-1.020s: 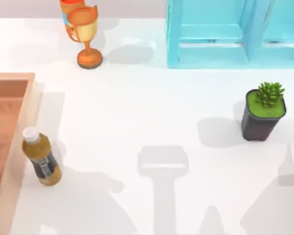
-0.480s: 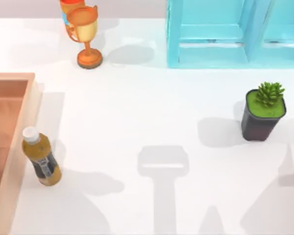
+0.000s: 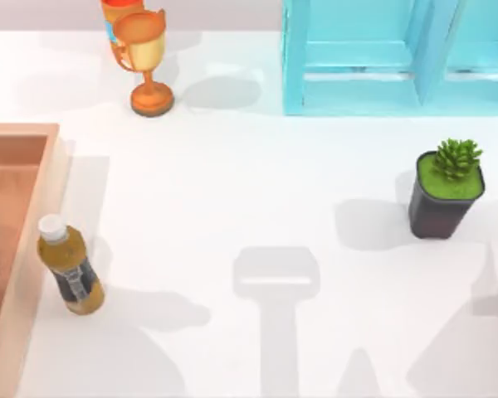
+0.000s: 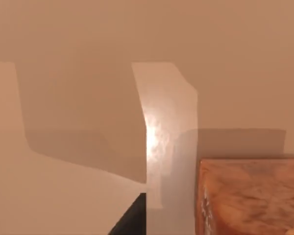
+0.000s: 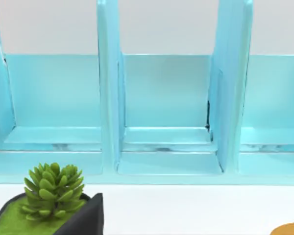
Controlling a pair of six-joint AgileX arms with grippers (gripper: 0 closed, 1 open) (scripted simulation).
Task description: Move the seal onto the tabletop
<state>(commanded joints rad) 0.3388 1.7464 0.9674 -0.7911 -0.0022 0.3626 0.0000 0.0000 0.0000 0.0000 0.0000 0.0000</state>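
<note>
Table, both arms out of the top view.
Seal (image 4: 250, 196) close under left wrist camera; end effector states: cannot tell.

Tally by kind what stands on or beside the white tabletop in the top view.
Bottle: 1
Trophy cup: 1
Potted succulent: 1
Tray: 1
Shelf unit: 1
Orange-and-blue container: 1
Total: 6
</note>
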